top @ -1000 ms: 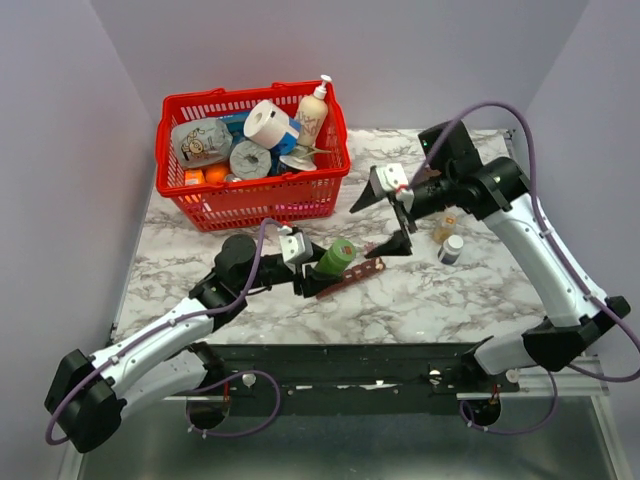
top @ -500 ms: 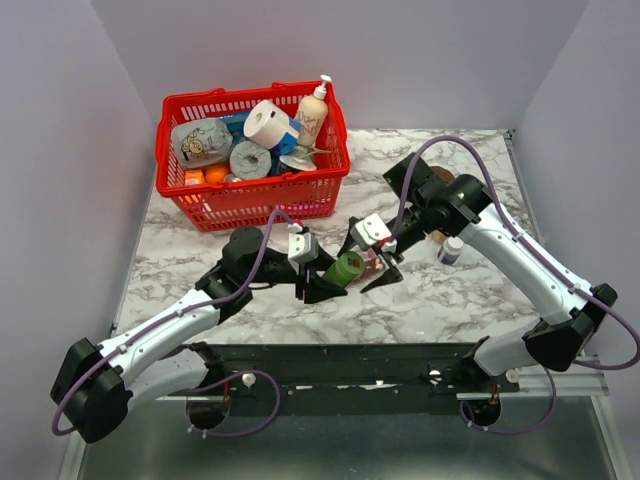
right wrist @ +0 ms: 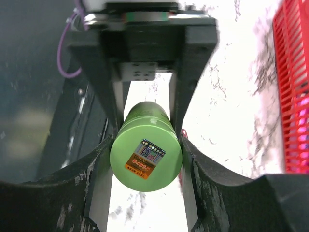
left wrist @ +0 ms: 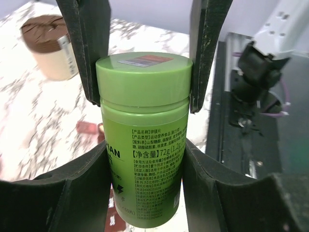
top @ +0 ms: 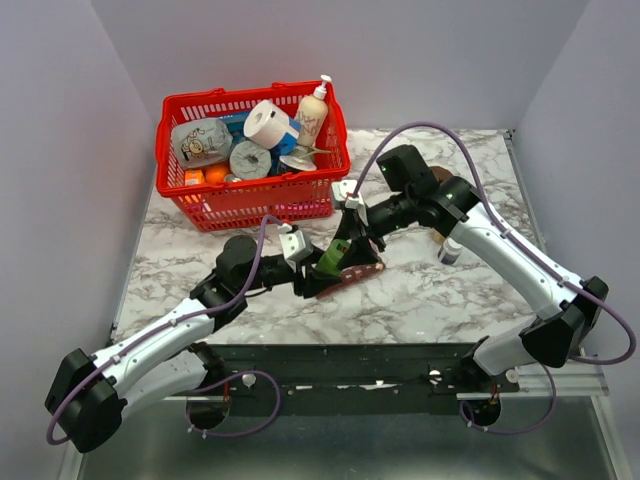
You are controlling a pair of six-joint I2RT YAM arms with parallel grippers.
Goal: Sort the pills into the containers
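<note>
Bottle (left wrist: 142, 145), green with a green lid (right wrist: 146, 157), sits over the marble table (top: 450, 290) in the left gripper (top: 322, 272), whose jaws are partly closed around its body. The right gripper (right wrist: 146, 145) meets it from the far side, fingers pressed against both sides of the lid. The dark red-brown pill organizer strip (top: 365, 270) lies on the table just under the bottle, near the red basket (top: 255, 205).

White arms (top: 160, 335), black joints (top: 238, 262), purple cables (top: 420, 128), black end effector fingers (left wrist: 72, 193).
</note>
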